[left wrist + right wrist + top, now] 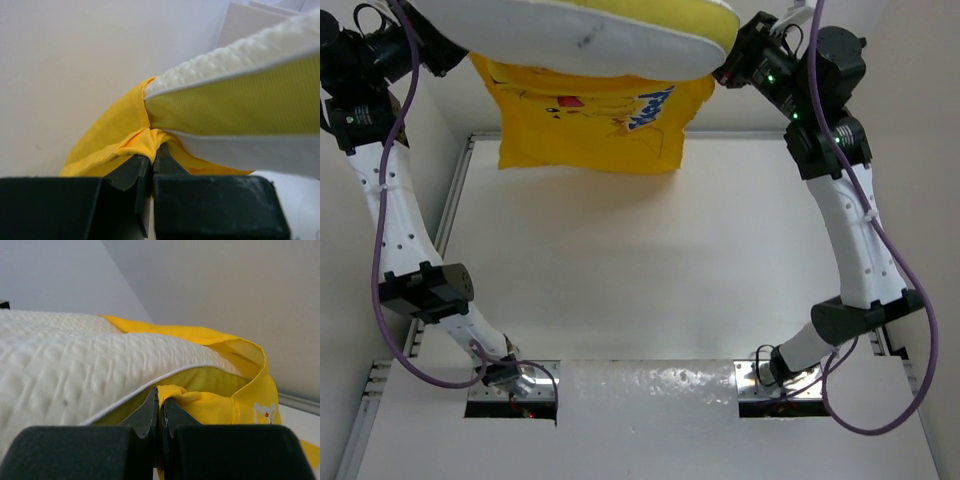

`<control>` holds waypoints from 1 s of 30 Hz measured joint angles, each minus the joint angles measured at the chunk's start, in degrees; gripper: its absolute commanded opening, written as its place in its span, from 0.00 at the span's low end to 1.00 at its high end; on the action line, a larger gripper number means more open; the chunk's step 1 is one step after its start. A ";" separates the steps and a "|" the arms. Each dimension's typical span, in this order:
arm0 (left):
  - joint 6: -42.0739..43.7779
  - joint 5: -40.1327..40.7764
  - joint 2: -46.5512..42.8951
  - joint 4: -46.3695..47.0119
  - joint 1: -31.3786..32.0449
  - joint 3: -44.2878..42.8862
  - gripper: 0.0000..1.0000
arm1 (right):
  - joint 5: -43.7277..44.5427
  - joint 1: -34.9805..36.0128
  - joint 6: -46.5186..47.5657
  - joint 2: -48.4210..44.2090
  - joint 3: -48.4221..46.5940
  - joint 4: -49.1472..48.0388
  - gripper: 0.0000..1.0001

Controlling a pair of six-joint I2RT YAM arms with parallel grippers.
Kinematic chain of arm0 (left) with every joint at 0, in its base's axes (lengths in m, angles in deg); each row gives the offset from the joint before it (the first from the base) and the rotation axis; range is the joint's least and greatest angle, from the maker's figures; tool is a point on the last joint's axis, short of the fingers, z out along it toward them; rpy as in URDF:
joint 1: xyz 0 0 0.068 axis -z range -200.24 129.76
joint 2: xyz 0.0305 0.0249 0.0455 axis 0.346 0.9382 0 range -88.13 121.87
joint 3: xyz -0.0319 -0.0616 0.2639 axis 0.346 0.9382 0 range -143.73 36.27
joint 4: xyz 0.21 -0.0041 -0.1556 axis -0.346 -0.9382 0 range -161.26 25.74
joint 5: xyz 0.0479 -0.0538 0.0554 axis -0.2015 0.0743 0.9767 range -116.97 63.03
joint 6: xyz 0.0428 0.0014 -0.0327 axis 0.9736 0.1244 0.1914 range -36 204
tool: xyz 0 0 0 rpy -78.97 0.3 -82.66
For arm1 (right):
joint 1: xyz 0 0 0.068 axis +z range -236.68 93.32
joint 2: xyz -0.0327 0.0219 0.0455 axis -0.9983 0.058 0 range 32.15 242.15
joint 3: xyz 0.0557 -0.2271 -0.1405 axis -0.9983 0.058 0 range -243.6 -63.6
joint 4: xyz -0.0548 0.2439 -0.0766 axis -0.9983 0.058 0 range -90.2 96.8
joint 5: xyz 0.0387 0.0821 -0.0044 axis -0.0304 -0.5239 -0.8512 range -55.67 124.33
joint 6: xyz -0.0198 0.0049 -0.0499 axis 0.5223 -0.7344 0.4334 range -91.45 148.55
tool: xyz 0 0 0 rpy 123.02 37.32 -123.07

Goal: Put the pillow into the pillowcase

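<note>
Left arm (390,200) and right arm (850,230) stretch up from their bases, wrists flanking the pillowcase (590,130) at its left and right edges. Left pincer (152,151) and right pincer (161,399) each pinch its fabric, jaws closed.

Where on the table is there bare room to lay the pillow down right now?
The whole tabletop between the left arm and right arm lies bare. It is crowded only at the far edge, where the pillow and pillowcase hang.
</note>
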 measured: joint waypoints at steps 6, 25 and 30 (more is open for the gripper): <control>-12.83 -2.97 2.14 10.01 0.02 -1.05 0.00 | 1.20 0.13 -0.57 -4.09 2.97 1.16 0.00; -4.81 2.89 -2.97 10.60 0.83 2.40 0.00 | 4.96 1.62 5.33 -9.90 10.03 2.73 0.00; -2.14 7.54 -2.29 10.78 1.14 -2.01 0.00 | 5.60 2.08 7.17 -5.18 0.11 1.36 0.00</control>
